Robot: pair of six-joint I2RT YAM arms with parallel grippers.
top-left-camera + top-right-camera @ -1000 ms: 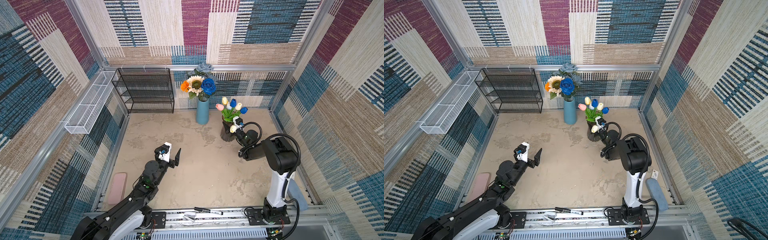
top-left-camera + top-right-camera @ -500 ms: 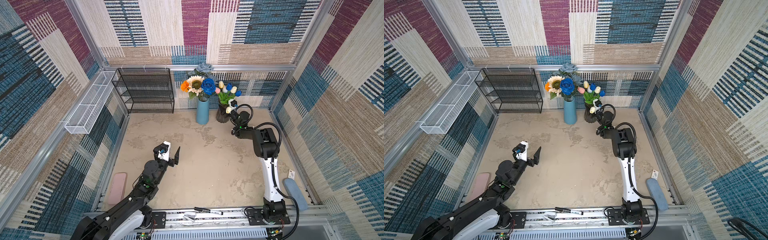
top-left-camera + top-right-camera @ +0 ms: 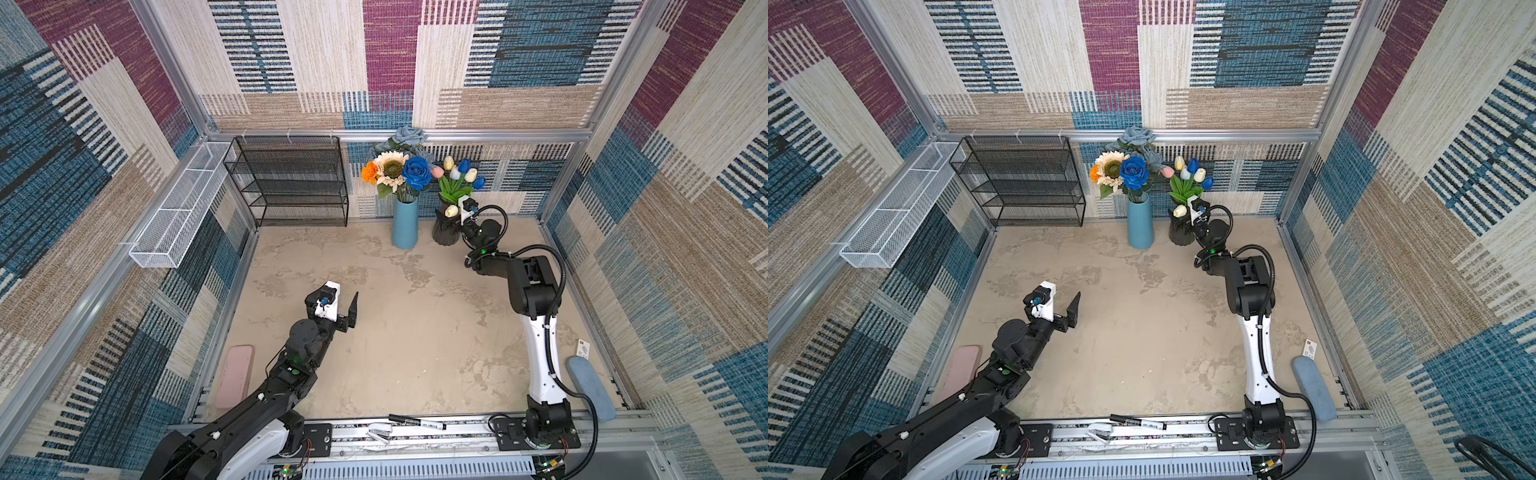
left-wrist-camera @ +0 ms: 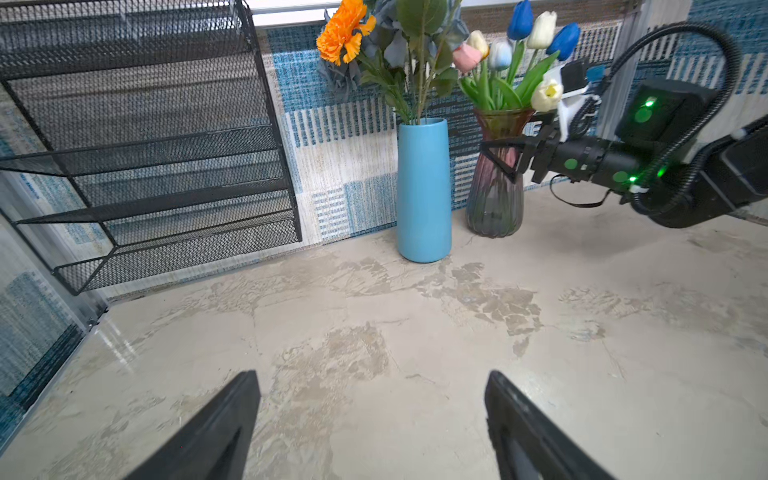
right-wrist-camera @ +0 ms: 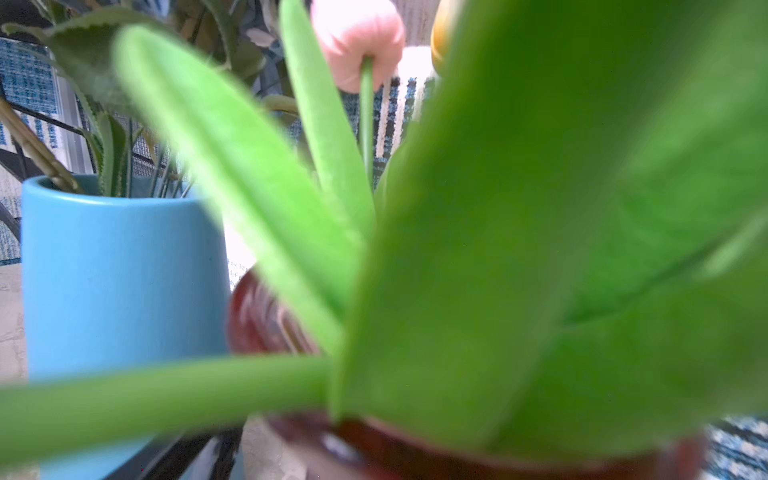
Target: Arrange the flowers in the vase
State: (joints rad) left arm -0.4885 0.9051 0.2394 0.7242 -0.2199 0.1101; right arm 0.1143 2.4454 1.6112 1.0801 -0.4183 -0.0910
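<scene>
Upper left of a top view: white wire basket (image 3: 174,208), fixed along the side wall. Lower left: pink pad (image 3: 235,376), flat on the table (image 3: 415,340).

Upper left of centre: black mesh shelf (image 3: 291,178), upright against the back wall.

Left of centre: left gripper (image 4: 372,376), raised above bare table, fingers (image 4: 224,424) spread wide, nothing between them.

Upper centre: blue vase (image 3: 404,224), upright near the back wall, just right of the shelf. Contents:
- orange marigold (image 3: 369,172)
- cream sunflower (image 3: 390,168)
- bright blue rose (image 3: 416,172)
- dusty-blue roses (image 3: 409,135), topmost, at the wall rail

Just right of the blue vase, apart from it: dark glass vase (image 3: 442,232), upright. Contents: tulips (image 3: 457,174) in pink, yellow, white and blue, with green leaves; one white tulip (image 3: 451,211) drooped low at the rim.

At the neck of the dark glass vase: right gripper (image 4: 500,153), one finger across the front of the glass, the other hidden behind it. Clamped or let go: not discernible. Right wrist view filled with blurred leaves.

Bottom centre: black-and-white marker (image 3: 417,422), on the base rail.

Lower right: small white card (image 3: 583,348) and blue pad (image 3: 590,386), at the table edge.
</scene>
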